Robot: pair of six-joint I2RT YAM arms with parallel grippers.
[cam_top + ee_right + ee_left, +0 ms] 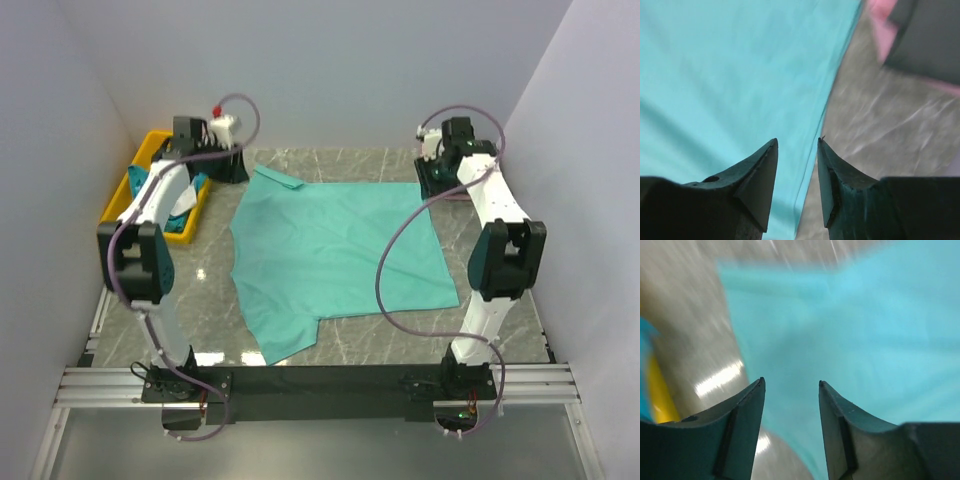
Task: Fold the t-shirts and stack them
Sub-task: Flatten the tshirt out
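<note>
top external: sea-green t-shirt (335, 250) lies spread flat on the table (400, 340), with its sleeves on the left side and its hem on the right. left gripper (228, 165) hovers by the far sleeve, right gripper (437, 178) by the far hem corner. wrist views: both sets of jaws parted, nothing held, cloth edge just under the tips.

judgement: first fold not yet begun. pinch both far points right at the edge, lift together, carry evenly toward the near side so the fold line runs straight.

hard to read: both wrist views blurred, so height above the cloth is unclear. pink blur (880, 25) near the right jaws can't be identified. yellow bin (125, 195) is half hidden behind the left arm.
</note>
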